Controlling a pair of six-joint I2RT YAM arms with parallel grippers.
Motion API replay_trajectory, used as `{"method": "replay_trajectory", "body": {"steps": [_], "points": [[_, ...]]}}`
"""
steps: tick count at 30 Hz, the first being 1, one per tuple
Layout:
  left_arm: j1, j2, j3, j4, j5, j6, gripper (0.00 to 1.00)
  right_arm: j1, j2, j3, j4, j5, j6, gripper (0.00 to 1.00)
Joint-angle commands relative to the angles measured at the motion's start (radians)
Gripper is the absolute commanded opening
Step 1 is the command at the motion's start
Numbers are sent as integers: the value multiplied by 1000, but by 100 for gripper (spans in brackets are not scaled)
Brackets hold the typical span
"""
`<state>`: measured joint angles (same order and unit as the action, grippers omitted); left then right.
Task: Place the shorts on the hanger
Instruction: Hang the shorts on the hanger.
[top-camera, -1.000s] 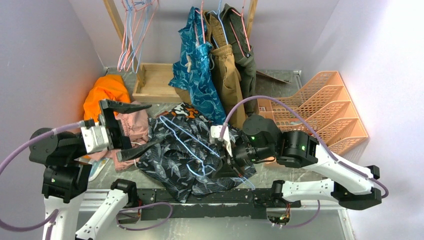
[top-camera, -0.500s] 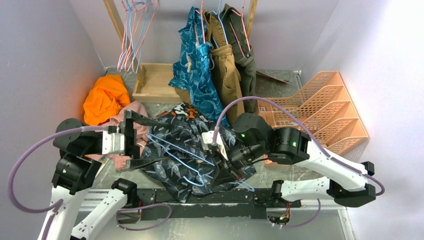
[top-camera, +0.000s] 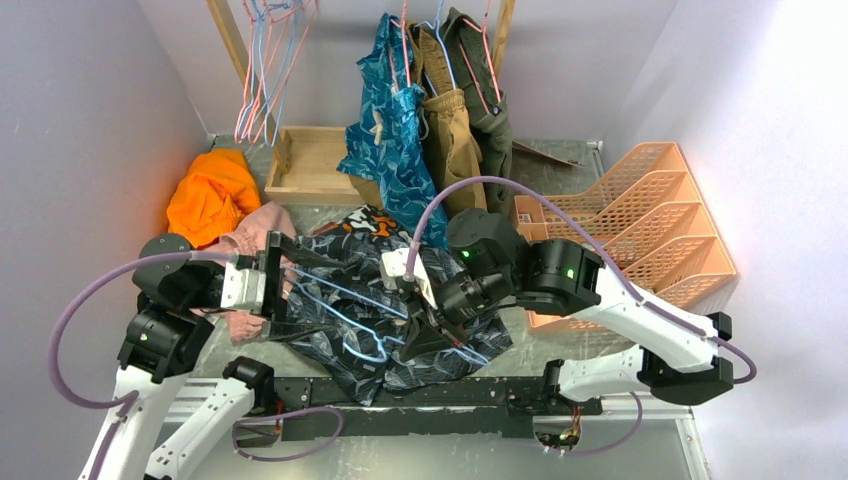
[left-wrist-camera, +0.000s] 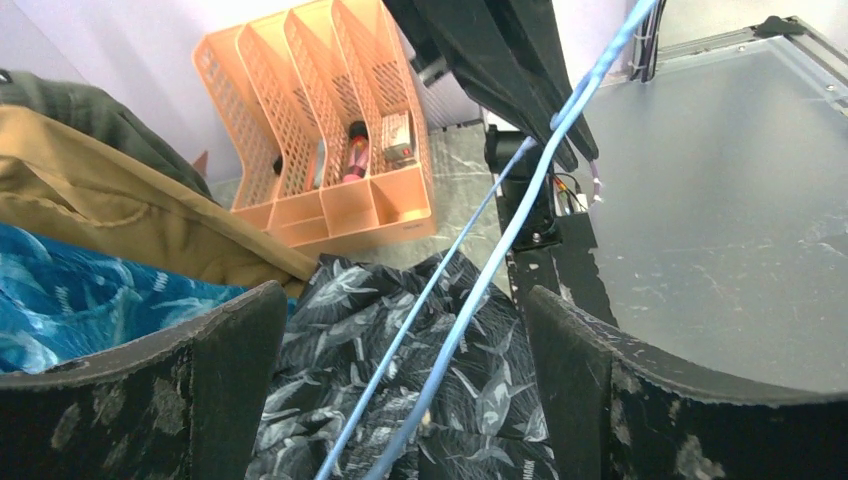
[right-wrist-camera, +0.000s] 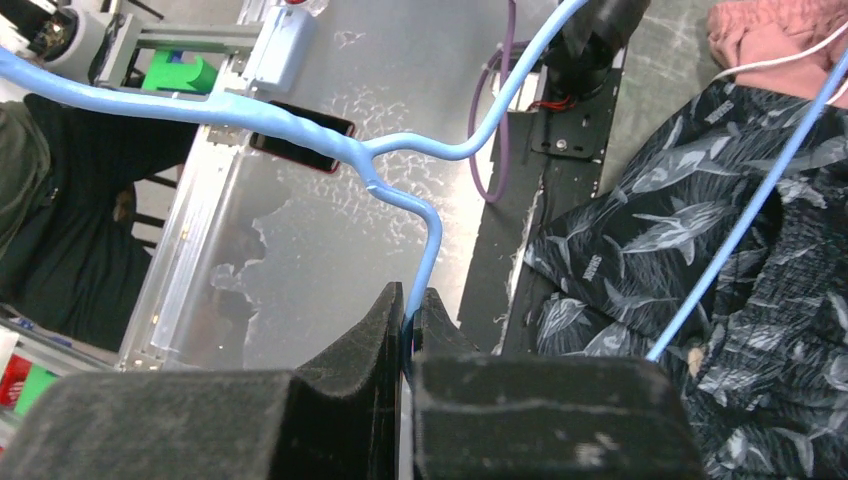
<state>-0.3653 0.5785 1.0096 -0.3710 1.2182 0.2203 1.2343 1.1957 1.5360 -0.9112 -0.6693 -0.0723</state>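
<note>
Now, the grey counter (top-camera: 575, 150) (pale lilac walls around it) carries the shorts (top-camera: 320, 345) at lower centre; my right jaws clamp the hanger (right-wrist-camera: 200, 104), my left jaws are apart, closer in than before.

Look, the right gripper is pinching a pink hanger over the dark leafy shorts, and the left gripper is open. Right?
The colour is wrong: the right wrist view shows the right gripper pinching a light-blue hanger, not a pink one. It is over the dark leafy shorts, and the left gripper is open.
</note>
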Motion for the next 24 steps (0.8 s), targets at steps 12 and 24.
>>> {"method": "replay_trajectory", "body": {"steps": [12, 24], "points": [[-28, 19, -23, 35, 31, 33, 49, -18, 82, 102, -18, -45, -60, 0], [-35, 22, -40, 90, -9, -10, 7, -17, 71, 122, -12, 11, -47, 0]]}}
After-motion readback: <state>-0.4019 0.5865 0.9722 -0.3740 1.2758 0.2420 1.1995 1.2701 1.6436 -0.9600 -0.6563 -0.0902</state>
